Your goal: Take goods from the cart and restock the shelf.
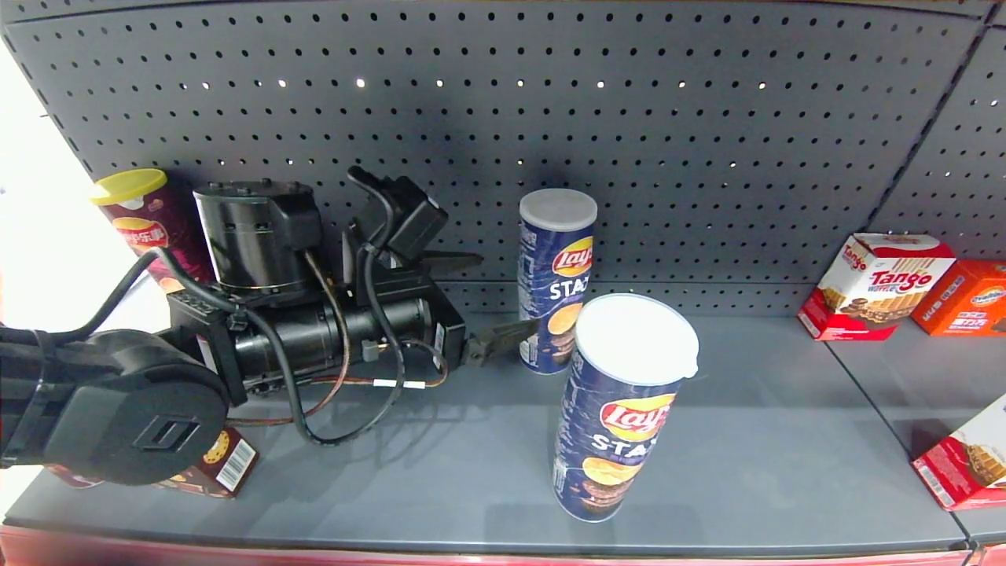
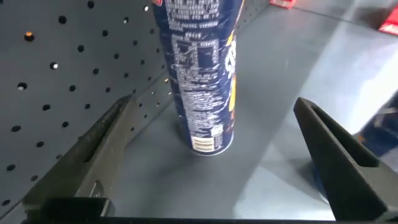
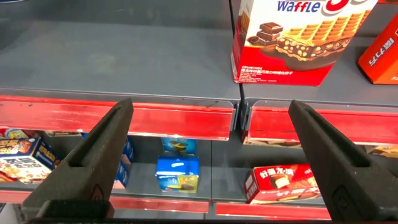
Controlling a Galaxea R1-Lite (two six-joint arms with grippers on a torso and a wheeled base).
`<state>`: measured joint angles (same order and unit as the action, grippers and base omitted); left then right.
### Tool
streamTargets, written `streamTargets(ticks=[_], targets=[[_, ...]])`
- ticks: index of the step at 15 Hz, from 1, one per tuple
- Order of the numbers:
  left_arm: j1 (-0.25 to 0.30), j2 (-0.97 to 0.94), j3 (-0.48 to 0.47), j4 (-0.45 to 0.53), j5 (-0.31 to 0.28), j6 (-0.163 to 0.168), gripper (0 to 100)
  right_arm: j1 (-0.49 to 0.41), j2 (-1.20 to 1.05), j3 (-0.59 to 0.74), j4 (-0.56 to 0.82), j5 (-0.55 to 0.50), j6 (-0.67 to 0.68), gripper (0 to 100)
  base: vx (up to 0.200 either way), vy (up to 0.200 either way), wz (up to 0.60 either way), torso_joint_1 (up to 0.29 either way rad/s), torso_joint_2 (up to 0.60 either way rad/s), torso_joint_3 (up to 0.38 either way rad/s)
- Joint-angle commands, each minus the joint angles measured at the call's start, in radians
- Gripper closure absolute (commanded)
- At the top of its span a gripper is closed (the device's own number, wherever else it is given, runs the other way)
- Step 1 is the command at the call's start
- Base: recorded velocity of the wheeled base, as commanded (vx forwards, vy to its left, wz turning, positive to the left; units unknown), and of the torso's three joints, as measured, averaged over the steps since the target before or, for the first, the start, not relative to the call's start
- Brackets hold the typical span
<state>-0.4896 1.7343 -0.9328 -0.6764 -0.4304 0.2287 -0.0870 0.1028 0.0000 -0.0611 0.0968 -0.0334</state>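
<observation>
The blue cardboard crisp tube with the grey plastic lid [image 1: 556,283] [image 2: 202,74] stands upright on the grey metal shelf [image 1: 786,440], close to the perforated grey back panel [image 1: 629,118] and directly ahead of the left claw [image 1: 509,289] [image 2: 214,104]. That claw is spread wide and holds nothing. It lies level just above the shelf board, and the tube is in line with the gap between its two black fingers [image 2: 93,149]. In the left wrist view neither finger touches the tube.

A second blue crisp tube with a white lid [image 1: 621,409] stands upright past the claw's tips, off to its shelf-front side and apart from the first tube. Back behind the claw's wrist, against the panel, is a maroon tube with a yellow lid [image 1: 145,220]. A flat brown carton [image 1: 220,464] lies under the left arm near the shelf's front edge.

The right claw [image 3: 211,107] is also spread and empty, and faces the shelf's red front strip [image 3: 180,118]. Beyond its tips a red-and-white wafer box [image 3: 298,40] [image 1: 876,287] stands on the board, with an orange box [image 1: 967,299] just beside it. Farther off, on a lower board, sit a blue biscuit packet [image 3: 177,174] and a red carton [image 3: 280,183].
</observation>
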Motion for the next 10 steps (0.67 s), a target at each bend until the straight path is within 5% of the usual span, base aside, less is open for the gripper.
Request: streamTargets(ticks=[1,10], targets=[[0.0,0.028,-0.012,-0.002,0.015,0.006,0,0.0,0.002,0.0,0.0,0.0,0.0,0,0.0,0.0,0.0,0.0,0.0,0.0],[0.016,0.107,-0.089,0.0,0.052,0.004,0,0.0,0.002,0.0,0.0,0.001,0.0,0,0.0,0.0,0.0,0.0,0.0,0.0]])
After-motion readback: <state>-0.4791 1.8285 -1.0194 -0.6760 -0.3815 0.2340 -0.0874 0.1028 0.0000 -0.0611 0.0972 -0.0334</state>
